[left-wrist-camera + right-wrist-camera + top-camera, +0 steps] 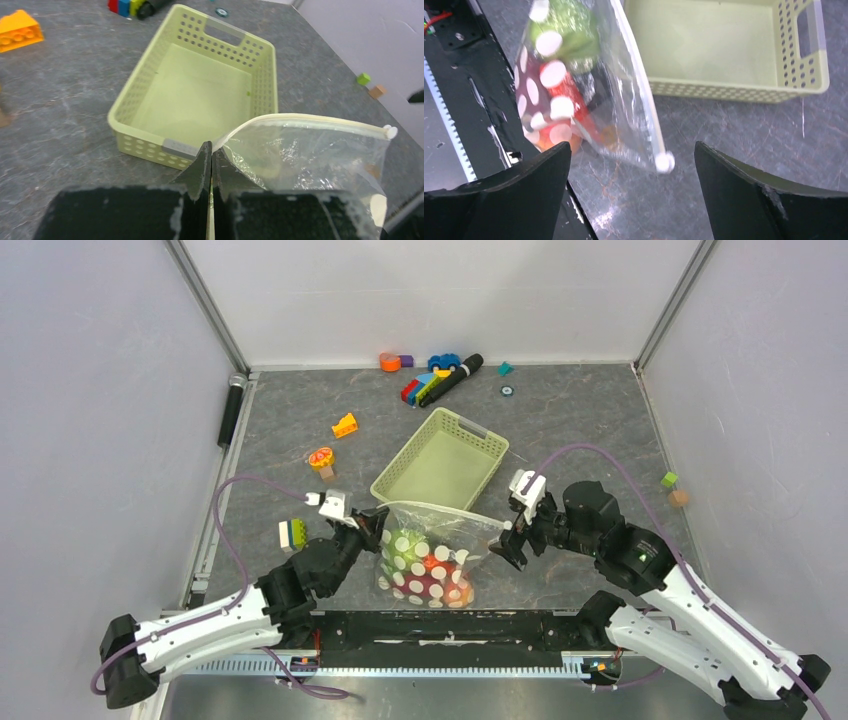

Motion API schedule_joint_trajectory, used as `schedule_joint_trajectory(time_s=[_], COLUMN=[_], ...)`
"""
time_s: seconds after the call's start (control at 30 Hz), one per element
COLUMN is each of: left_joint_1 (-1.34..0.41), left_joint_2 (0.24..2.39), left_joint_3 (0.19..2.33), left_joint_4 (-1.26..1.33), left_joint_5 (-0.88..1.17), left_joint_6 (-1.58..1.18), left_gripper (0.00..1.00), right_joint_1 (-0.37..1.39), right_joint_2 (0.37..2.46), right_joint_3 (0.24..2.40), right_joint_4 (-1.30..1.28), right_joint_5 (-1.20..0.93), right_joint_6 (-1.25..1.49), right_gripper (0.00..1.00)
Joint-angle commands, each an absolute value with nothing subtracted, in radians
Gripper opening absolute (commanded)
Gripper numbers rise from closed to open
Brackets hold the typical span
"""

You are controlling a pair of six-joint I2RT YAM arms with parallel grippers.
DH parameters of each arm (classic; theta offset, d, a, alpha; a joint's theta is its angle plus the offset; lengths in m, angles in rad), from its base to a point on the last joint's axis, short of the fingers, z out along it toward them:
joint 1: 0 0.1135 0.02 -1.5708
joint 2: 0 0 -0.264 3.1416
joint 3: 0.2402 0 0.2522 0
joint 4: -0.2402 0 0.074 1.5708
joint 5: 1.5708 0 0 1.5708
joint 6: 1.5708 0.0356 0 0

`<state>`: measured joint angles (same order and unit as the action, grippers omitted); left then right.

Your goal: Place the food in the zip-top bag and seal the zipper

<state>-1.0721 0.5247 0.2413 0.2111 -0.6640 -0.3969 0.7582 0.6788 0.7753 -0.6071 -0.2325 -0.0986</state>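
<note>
Food [425, 565] visible overhead, zipper [310, 120] from left wrist

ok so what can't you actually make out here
- Whether the zipper is sealed: in the left wrist view its near end is hidden behind the shut left fingers; the top view is too small.
- Which food is inside: in the right wrist view, white dots and crinkled plastic of the zip-top bag cover most pieces.
- Bag's far end: right wrist view, cut off by the top edge.

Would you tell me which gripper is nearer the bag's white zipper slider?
Right gripper: the slider sits between its open jaws. Left gripper pinches the bag's opposite corner.
</note>
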Motion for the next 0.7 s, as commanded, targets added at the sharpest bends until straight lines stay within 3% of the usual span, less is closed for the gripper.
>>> schedule_joint_trajectory(time_s=[0.0, 0.43, 0.5, 0.57, 0.63, 0.67], left_joint_1=[-1.068, -1.068, -1.068, -1.068, -1.068, -1.068], left_joint_2=[0.56, 0.554, 0.55, 0.546, 0.546, 0.546], left_joint_3=[0.291, 0.281, 0.278, 0.276, 0.276, 0.276], left_joint_4=[0.282, 0.345, 0.344, 0.345, 0.345, 0.343], left_joint_5=[-0.509, -0.385, -0.389, -0.391, -0.385, -0.382], left_joint_6=[-0.325, -0.309, -0.313, -0.316, -0.318, -0.318], left_gripper=[0.02, 0.02, 0.02, 0.02, 0.02, 0.02], right_joint_1=[0.757, 0.759, 0.762, 0.767, 0.771, 0.772], right_joint_2=[0.682, 0.889, 0.917, 0.944, 0.963, 0.969], right_joint_3=[0.769, 0.703, 0.702, 0.701, 0.701, 0.705], right_joint_4=[-0.442, -0.274, -0.264, -0.267, -0.278, -0.286], right_joint_5=[-0.316, -0.525, -0.55, -0.539, -0.502, -0.456], right_joint_6=[-0.101, -0.055, -0.048, -0.041, -0.027, -0.011], right_gripper=[0.98, 0.98, 0.94, 0.86, 0.58, 0.38])
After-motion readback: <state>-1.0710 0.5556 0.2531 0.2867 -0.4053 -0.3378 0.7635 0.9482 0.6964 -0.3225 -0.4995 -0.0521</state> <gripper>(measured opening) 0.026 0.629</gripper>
